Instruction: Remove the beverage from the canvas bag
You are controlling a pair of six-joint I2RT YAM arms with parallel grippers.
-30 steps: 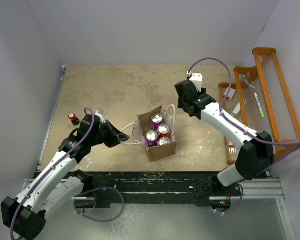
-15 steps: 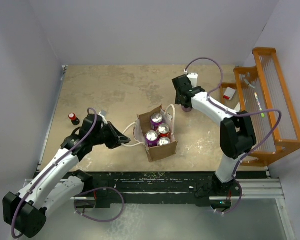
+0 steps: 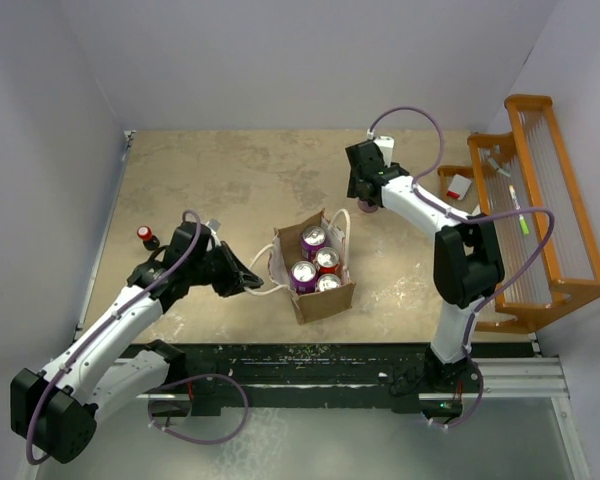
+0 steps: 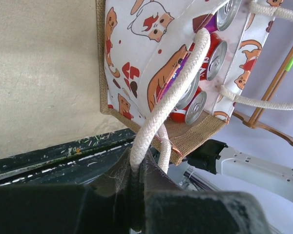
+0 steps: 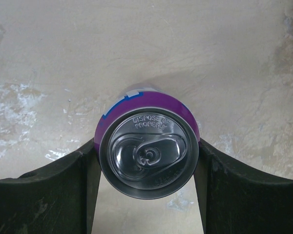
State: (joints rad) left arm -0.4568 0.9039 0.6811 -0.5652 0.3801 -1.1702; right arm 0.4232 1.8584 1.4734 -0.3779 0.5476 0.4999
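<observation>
Purple can (image 5: 149, 156) body hidden under own lid; canvas bag (image 4: 136, 63) cut by top edge; rack (image 3: 528, 102) items too small to identify

The white-and-black left arm (image 3: 100, 340) is seen stretched low and forward from its base, wrist angled toward the right. Its black two-finger left gripper (image 4: 136, 192) is pinched tight on a white rope loop handle (image 4: 172, 95). The right arm (image 3: 420, 207) is shown raised from its base, bent sharply at the elbow and extended away to the left. The downward-pointing right gripper (image 5: 149, 163) is closed on an upright purple aluminium can (image 5: 149, 156), one finger pressed against each side.
</observation>
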